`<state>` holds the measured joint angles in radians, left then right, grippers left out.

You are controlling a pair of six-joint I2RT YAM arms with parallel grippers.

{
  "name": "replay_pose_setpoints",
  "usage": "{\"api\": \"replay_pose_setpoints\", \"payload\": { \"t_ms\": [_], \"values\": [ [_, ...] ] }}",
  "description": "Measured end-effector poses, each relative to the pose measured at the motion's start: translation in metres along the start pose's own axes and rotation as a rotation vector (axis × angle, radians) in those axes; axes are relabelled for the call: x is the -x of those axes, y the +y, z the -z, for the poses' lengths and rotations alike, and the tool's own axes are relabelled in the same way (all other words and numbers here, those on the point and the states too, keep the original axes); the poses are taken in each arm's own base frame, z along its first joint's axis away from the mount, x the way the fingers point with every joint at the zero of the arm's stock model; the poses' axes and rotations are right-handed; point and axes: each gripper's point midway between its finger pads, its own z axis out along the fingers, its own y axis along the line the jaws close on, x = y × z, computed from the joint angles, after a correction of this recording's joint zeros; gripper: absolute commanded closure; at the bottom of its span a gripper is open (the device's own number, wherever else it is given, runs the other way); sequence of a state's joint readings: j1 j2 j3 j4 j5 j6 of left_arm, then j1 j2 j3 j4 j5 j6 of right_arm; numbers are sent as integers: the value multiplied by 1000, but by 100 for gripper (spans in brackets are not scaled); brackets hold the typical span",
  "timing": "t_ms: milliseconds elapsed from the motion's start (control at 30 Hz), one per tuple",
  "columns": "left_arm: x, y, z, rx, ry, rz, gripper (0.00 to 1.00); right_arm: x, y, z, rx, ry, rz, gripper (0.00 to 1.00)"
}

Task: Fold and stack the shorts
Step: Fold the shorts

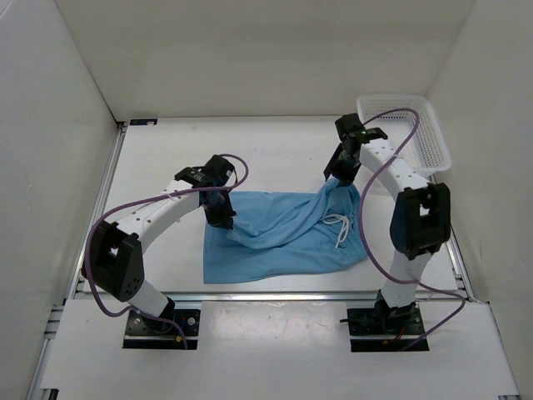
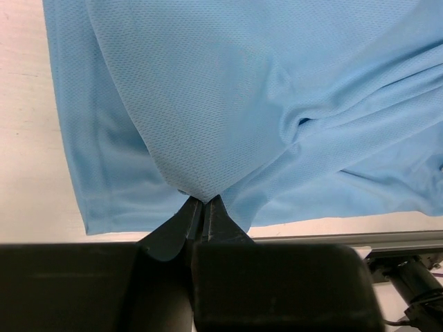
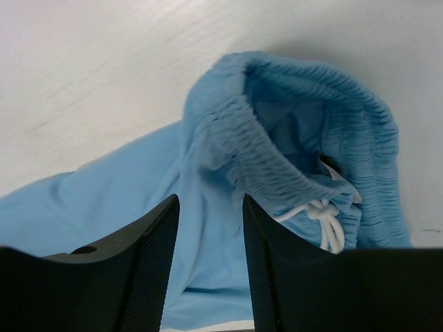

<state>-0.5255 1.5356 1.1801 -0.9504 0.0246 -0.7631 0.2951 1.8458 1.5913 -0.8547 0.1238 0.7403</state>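
On the left, we see the left gripper clamped tight on a pinch of the shorts, lifting the sky-blue cloth into a small peak near its left edge. The garment lies mid-table between the two arms, rumpled and only loosely doubled over, with its white drawstring exposed. To the right, the right gripper hangs over the gathered waistband with its fingers parted and nothing pressed between them. At far right the white mesh basket stands well apart from the cloth. We judge the folding barely begun: no crisp fold shows, the fabric needs smoothing, and nothing is stacked yet.
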Motion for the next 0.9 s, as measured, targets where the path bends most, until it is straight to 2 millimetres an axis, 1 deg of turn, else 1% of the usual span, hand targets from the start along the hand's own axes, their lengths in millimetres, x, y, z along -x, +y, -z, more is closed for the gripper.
{"api": "replay_pose_setpoints", "payload": {
  "t_ms": [133,167,233,433,500,567,633,667,700,767,800,833,900],
  "values": [
    [0,3,0,11,4,-2,90,-14,-13,-28,-85,77,-60,49],
    [0,4,0,13,4,-2,90,-15,-17,-33,-103,84,-73,33],
    [1,6,0,17,3,1,90,-16,-22,-43,-138,94,-99,25],
    [3,15,-2,32,5,10,90,-3,-34,-75,-213,92,-142,25],
    [4,18,-3,37,7,15,90,0,-37,-83,-230,89,-149,26],
    [4,21,-4,42,8,18,90,3,-40,-87,-250,81,-154,31],
    [3,26,-5,50,13,24,90,5,-41,-89,-266,75,-163,44],
    [3,28,-6,54,16,25,90,6,-41,-90,-271,73,-168,53],
    [3,31,-7,58,18,29,90,6,-42,-90,-276,71,-169,69],
    [3,38,-8,67,21,38,90,7,-44,-91,-288,63,-181,83],
    [4,41,-8,70,21,45,90,7,-44,-91,-292,59,-186,94],
    [6,45,-8,71,18,53,90,7,-45,-91,-295,58,-186,99],
    [13,53,-6,71,8,75,90,6,-44,-91,-297,59,-194,100]
  ]
}}
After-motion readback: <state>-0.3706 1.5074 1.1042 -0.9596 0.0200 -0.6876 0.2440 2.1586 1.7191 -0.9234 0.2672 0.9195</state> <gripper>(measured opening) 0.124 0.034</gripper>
